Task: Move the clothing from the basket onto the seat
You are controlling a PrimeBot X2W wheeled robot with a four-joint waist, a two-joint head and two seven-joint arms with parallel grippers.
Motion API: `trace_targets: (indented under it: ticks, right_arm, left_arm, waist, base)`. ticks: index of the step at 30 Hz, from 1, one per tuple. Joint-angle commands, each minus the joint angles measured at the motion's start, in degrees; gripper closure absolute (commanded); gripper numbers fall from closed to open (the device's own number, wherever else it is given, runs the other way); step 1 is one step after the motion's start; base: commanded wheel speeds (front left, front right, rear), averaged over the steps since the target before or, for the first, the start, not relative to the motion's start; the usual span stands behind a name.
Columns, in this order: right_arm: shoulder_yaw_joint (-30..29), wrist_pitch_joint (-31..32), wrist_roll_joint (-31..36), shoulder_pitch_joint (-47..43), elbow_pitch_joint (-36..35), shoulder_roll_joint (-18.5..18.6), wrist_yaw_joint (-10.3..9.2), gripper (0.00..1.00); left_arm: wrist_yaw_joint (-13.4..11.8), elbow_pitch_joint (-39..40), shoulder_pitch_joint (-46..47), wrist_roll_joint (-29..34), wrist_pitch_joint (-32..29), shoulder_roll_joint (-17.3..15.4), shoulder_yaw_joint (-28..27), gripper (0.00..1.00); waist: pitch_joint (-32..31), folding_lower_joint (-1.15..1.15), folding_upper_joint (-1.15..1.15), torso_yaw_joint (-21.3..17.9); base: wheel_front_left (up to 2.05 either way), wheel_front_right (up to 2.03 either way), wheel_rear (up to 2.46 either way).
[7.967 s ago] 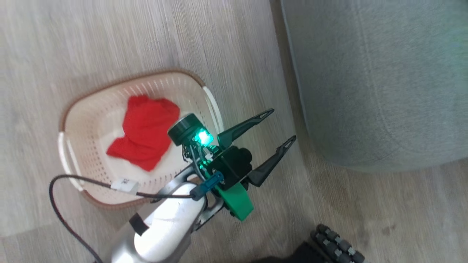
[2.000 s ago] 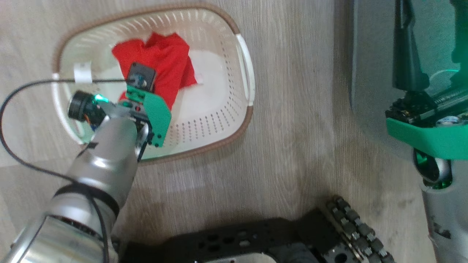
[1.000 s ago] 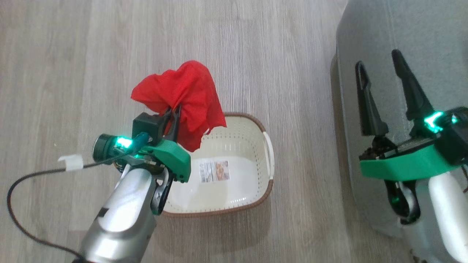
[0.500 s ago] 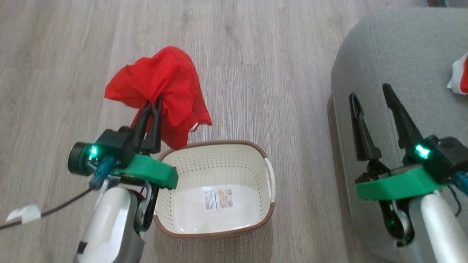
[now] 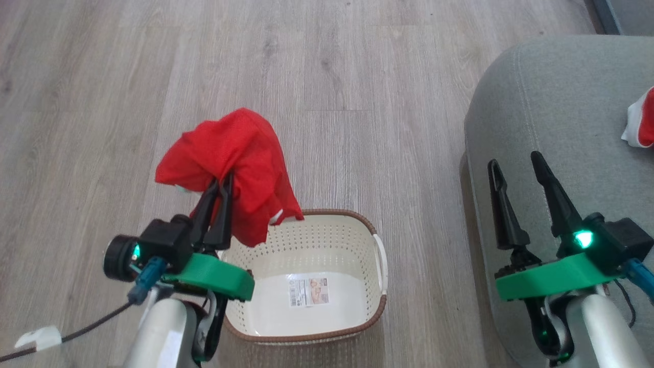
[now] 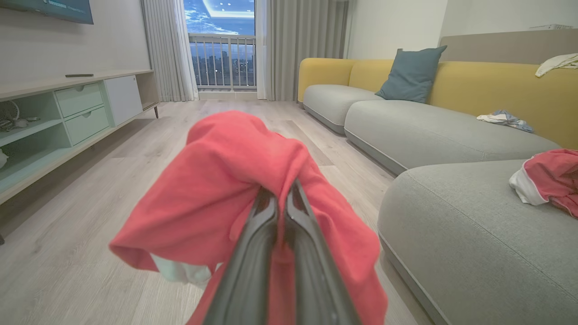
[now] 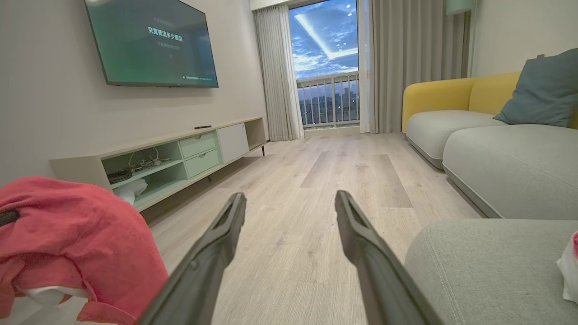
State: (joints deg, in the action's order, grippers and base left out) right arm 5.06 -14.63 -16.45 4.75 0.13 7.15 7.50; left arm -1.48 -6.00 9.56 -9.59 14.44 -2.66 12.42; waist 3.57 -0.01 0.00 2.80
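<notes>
My left gripper (image 5: 220,180) (image 6: 281,194) is shut on a red garment (image 5: 232,161) (image 6: 235,180) (image 7: 67,239) with white parts, held in the air above the far left corner of the basket. The cream basket (image 5: 373,286) stands on the floor with only a paper label (image 5: 308,292) on its bottom. The grey-green seat (image 5: 562,112) (image 6: 474,234) (image 7: 487,266) lies to the right. A red and white garment (image 5: 641,122) (image 6: 548,180) rests on it near the right edge. My right gripper (image 5: 515,162) (image 7: 289,201) hangs open over the seat's left edge with nothing between its fingers.
Bare wood floor (image 5: 332,76) stretches ahead of the basket. A long sofa with yellow back (image 6: 474,85) and a blue cushion (image 6: 411,72) runs along the right. A low TV cabinet (image 7: 180,153) lines the left wall. A black cable (image 5: 76,329) trails from my left wrist.
My left gripper lifted the red garment out of the basket and holds it raised; half a second ago it was further left. The head camera has shifted. The right gripper stays open.
</notes>
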Motion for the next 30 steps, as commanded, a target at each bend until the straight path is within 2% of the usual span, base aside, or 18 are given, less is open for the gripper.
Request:
trace_targets:
  ticks: [1, 9, 13, 20, 23, 24, 30]
  right_arm:
    - [1.07, -0.37, 0.07, 0.8, -1.81, -0.19, -0.01, 0.0]
    - [1.38, -0.37, 0.3, 1.34, -1.74, 0.53, -0.01, 0.0]
    - [3.27, -0.37, 0.29, 1.77, -1.94, 2.04, -0.01, 0.0]
    - [10.26, -0.37, -0.86, 3.58, -2.96, 7.81, -0.01, 0.0]
    - [13.9, -0.37, -0.92, 4.96, -3.52, 11.28, -0.01, 0.0]
    - [13.9, -0.37, -0.92, 4.96, -3.52, 11.28, -0.01, 0.0]
    - [19.22, -0.37, -0.89, 8.19, -4.62, 17.33, -0.01, 0.0]
  left_arm:
    - [-0.44, 2.47, 1.52, -0.06, 0.55, -0.23, -1.49, 1.0]
    - [0.15, 2.32, 1.74, 0.42, 0.56, -0.22, -1.44, 1.0]
    - [2.39, 2.63, 2.55, 1.65, 0.56, -0.22, -1.1, 1.0]
    - [7.76, 4.46, 4.93, 4.55, 0.56, -1.17, 1.85, 1.0]
    - [8.62, 5.94, 6.45, 5.76, 0.56, -3.01, 5.21, 1.0]
    - [8.62, 5.94, 6.45, 5.76, 0.56, -3.01, 5.21, 1.0]
    - [8.93, 9.98, 10.06, 7.9, 0.56, -7.67, 13.32, 1.0]
  waist:
    - [-0.09, 0.01, 0.0, 0.03]
    - [-0.44, 0.01, 0.0, -0.26]
    - [-0.07, 0.01, 0.0, -0.56]
    - [1.08, 0.01, 0.0, -0.98]
    - [1.81, 0.01, 0.0, -0.99]
    - [1.81, 0.01, 0.0, -0.99]
    - [3.0, 0.01, 0.0, -0.82]
  base:
    - [0.0, 0.0, 0.0]
    - [0.0, 0.0, 0.0]
    - [0.0, 0.0, 0.0]
    - [0.0, 0.0, 0.0]
    - [0.0, 0.0, 0.0]
    - [0.0, 0.0, 0.0]
    - [0.0, 0.0, 0.0]
